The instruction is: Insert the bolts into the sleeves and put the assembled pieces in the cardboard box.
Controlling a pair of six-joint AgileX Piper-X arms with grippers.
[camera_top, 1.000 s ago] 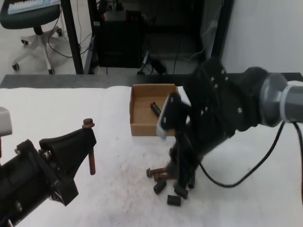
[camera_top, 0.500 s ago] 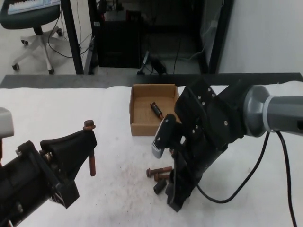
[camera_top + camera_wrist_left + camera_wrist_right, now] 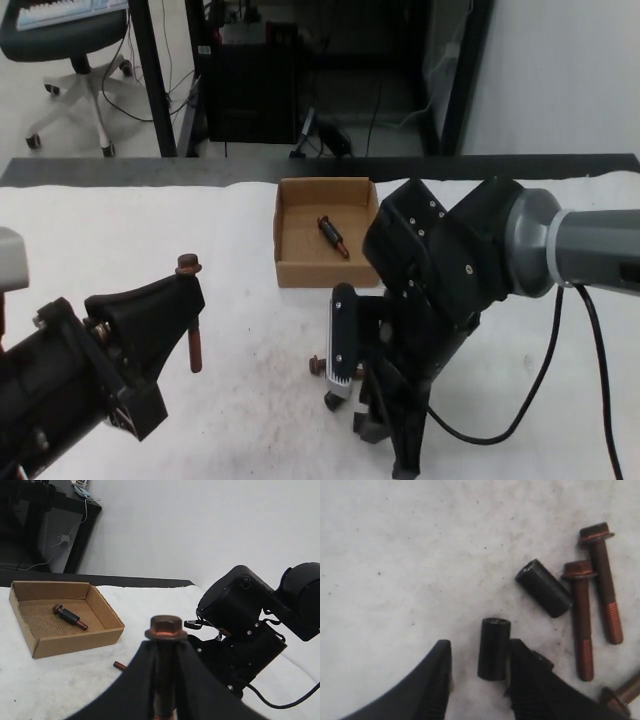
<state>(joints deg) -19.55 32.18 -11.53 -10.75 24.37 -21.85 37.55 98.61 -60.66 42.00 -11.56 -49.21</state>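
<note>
Bolts [image 3: 581,615], three loose beside several sleeves [image 3: 543,588].

Gripping a copper bolt [image 3: 165,630] upright in the left tool [image 3: 165,649]; beyond, on the white counter [image 3: 30,690], cardboard box [image 3: 75,640] containing one assembled piece [image 3: 69,616].

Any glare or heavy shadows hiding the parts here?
High view: even light, no glare on the white bench; the dark right arm covers most of the loose bolts. Left wrist view: the bolt in the left claw is evenly lit. Right wrist view: soft shadows only, none hiding the sleeve inside the right claw.
</note>
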